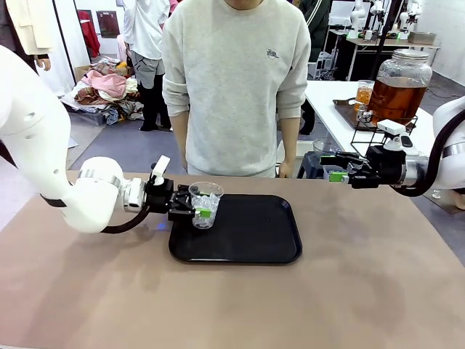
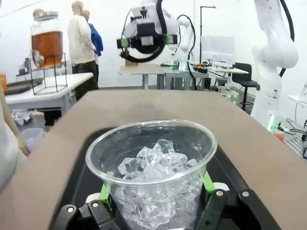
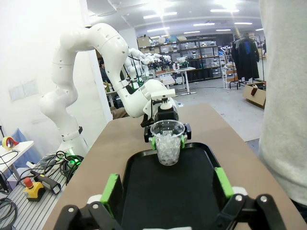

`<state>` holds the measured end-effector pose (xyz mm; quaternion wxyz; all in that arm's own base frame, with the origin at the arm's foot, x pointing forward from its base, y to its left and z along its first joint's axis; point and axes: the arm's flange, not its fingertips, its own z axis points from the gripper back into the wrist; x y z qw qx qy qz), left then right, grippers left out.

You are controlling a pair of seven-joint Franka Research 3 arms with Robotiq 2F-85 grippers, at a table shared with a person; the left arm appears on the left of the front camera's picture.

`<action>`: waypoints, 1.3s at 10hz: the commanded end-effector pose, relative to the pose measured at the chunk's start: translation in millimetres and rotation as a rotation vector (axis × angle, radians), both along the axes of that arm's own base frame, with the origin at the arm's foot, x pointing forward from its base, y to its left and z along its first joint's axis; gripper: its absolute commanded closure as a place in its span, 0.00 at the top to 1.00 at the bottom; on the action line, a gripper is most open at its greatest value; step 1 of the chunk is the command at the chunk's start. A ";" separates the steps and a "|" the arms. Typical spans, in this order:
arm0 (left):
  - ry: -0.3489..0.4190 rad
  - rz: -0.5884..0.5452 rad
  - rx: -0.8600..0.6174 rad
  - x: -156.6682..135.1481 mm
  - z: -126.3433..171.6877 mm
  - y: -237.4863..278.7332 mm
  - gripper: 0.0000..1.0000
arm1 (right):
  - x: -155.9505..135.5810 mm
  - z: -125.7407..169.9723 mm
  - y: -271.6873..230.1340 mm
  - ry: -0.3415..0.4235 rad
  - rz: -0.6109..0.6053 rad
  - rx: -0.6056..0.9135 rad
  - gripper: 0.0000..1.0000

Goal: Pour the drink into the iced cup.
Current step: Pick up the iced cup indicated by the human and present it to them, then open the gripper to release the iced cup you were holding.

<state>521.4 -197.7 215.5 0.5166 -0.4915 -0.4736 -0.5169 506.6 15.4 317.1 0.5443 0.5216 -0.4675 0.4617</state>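
The iced cup [image 1: 205,205], a clear plastic cup full of ice cubes, stands on the left end of a black tray [image 1: 254,243]. My left gripper [image 1: 199,208] is shut on it from the left, green pads pressed on both sides of the cup [image 2: 153,177]. In the right wrist view the cup [image 3: 168,143] sits at the tray's far end. The drink [image 1: 398,94] is amber liquid in a big glass dispenser jar on a side table at the back right. My right gripper [image 1: 334,169] hovers open above the table's right side, fingers pointing left, holding nothing.
A person in a grey sweater [image 1: 236,87] stands at the far edge behind the tray. A small cup of amber liquid [image 1: 363,93] stands beside the jar on its wire stand. Bare brown tabletop [image 1: 218,305] lies in front of the tray.
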 end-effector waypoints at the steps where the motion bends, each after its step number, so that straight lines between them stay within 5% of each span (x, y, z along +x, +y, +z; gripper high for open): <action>1: -0.038 0.039 -0.023 7.6 37.5 -14.3 0.81 | 1.4 3.4 0.4 0.010 -0.004 -0.007 1.00; 7: -0.151 0.075 -0.081 56.0 118.2 -42.1 0.81 | 1.4 3.4 0.4 0.010 -0.004 -0.007 1.00; 13: -0.136 0.047 -0.059 51.1 115.6 -36.8 0.81 | 1.4 3.4 0.4 0.010 -0.004 -0.007 1.00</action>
